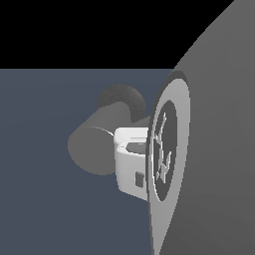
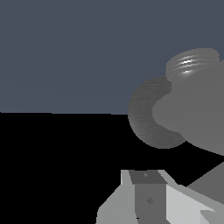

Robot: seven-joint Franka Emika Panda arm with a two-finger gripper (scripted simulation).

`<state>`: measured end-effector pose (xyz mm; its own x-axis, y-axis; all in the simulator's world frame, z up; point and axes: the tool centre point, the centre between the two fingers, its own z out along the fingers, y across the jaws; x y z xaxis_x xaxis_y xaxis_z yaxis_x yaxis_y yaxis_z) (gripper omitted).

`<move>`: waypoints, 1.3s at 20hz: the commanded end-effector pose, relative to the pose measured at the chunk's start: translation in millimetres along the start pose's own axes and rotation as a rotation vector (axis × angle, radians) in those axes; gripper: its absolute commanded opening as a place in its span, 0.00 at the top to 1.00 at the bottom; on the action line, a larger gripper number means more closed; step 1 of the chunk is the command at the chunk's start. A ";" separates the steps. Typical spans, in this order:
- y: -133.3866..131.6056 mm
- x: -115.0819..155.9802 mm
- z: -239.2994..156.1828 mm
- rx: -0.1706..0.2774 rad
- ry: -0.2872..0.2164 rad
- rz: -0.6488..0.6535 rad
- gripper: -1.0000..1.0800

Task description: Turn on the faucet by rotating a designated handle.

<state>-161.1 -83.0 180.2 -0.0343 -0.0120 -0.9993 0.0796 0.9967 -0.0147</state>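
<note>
White hand (image 1: pixel 130 162) beside the faucet (image 1: pixel 94 144) — no contact seen; fingers hidden

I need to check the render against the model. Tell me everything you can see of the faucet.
The faucet is a thick matte grey cylinder lying sideways, its flat round end face turned toward the exterior view's left. A darker, rough round base sits behind it. The white claw overlaps its near side; contact cannot be told. No thin handle rod is clearly visible.

A flat slate-blue surface (image 1: pixel 50 199) lies beneath a featureless black void (image 1: pixel 74 30).
</note>
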 end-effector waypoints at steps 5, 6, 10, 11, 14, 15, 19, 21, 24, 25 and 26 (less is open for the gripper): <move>-11.7 1.6 -1.0 0.093 0.020 0.006 1.00; -9.4 -1.4 -0.8 0.092 0.018 0.006 1.00; -0.4 -13.1 0.1 0.087 0.010 0.007 1.00; 1.8 -16.0 0.3 0.086 0.008 0.007 1.00; 8.4 -24.5 0.8 0.083 0.002 0.007 1.00; 10.6 -27.4 1.0 0.082 0.000 0.007 1.00; 19.2 -38.5 1.5 0.078 -0.007 0.008 1.00; 23.4 -44.0 1.8 0.076 -0.011 0.008 1.00; 29.6 -52.2 2.1 0.073 -0.017 0.008 1.00; 31.7 -54.9 2.2 0.072 -0.019 0.009 1.00; 33.7 -57.6 2.3 0.071 -0.021 0.009 1.00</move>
<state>-164.5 -12.4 198.0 -0.1269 -0.0975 -0.9871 -0.1250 0.9888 -0.0816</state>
